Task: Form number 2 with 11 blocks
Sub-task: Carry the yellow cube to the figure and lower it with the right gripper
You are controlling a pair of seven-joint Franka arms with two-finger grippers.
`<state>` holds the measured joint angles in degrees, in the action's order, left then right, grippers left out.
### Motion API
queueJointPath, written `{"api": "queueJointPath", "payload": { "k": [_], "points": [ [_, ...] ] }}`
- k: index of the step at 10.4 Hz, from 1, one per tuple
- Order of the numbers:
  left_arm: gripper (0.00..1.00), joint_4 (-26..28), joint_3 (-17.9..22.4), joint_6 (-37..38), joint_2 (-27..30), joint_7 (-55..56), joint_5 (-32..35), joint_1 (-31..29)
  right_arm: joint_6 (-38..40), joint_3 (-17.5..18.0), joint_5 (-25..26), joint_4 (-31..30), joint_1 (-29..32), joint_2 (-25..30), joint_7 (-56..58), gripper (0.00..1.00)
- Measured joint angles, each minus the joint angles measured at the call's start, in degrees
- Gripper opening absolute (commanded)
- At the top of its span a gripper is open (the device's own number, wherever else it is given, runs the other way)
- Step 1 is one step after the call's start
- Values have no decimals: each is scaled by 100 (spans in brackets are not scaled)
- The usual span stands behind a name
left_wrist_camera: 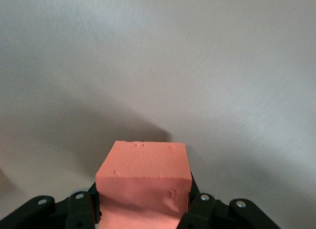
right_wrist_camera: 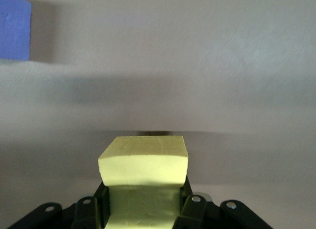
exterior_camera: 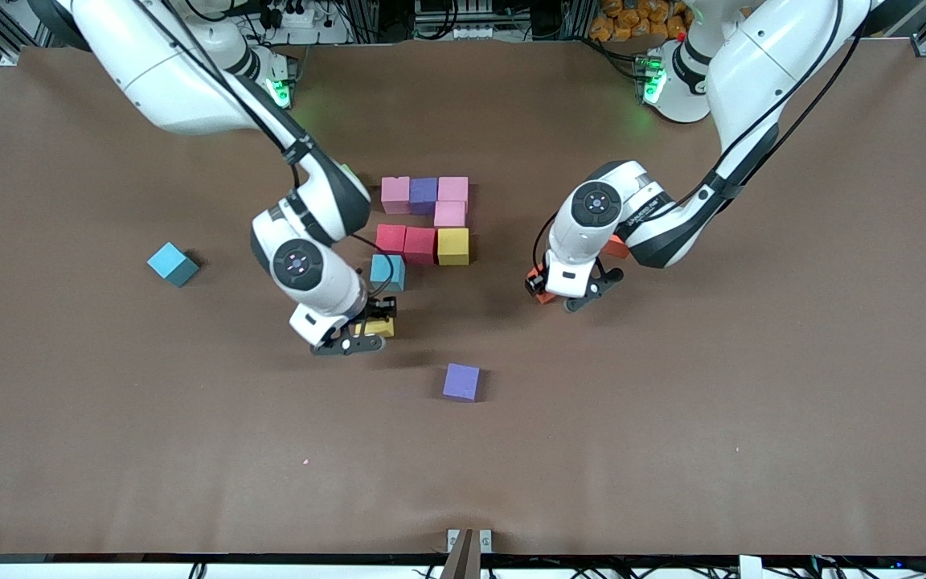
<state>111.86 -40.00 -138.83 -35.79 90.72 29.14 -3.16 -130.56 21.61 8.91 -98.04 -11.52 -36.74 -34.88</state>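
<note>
Front view, from its left edge across: you have a loose light blue cube (exterior_camera: 173, 264) lying alone toward the right arm's end of the table. Next comes your right gripper (exterior_camera: 360, 327), its fingers clamped on a yellow cube (exterior_camera: 377, 326) just nearer the camera than the light blue block (exterior_camera: 388, 272). That block touches the partly built number 2 (exterior_camera: 424, 222): a pink, purple, pink top row, one pink cube beneath it, then a row of two red and a yellow. A stray purple cube (exterior_camera: 461, 381) sits alone, nearer the camera than the figure. Toward the left arm's end, your left gripper (exterior_camera: 566, 296) is closed on an orange cube (exterior_camera: 544, 294), with a second orange cube (exterior_camera: 616, 246) partly hidden by the wrist. Each wrist view shows you its cube (left_wrist_camera: 143, 182) (right_wrist_camera: 144, 173) pinched between the black fingers
</note>
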Motion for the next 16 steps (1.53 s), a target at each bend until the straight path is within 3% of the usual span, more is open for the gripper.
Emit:
{"api": "queueJointPath", "payload": {
  "k": [4, 6, 12, 13, 15, 16],
  "points": [
    [22, -834, 8, 368, -189, 1130, -364, 189, -352, -18, 5, -354, -152, 40, -494, 9],
    [22, -1317, 213, 469, -485, 1738, -386, 555, -580, -30, 8, -577, -145, 56, -521, 9],
    [23, -2547, 1857, 895, -795, 2178, -1843, 2222, -472, -36, 8, -671, -126, 159, -581, 9],
    [23, -2622, 2056, 910, -798, 2358, -1913, 2434, -472, -35, 8, -675, -126, 162, -592, 17],
    [24, -2683, 2167, 914, -810, 2818, -1925, 2633, -472, -34, 8, -680, -126, 162, -624, 94],
    [24, -2701, 2170, 919, -823, 3031, -1925, 2684, -472, -35, 8, -680, -126, 162, -689, 100]
  ]
}}
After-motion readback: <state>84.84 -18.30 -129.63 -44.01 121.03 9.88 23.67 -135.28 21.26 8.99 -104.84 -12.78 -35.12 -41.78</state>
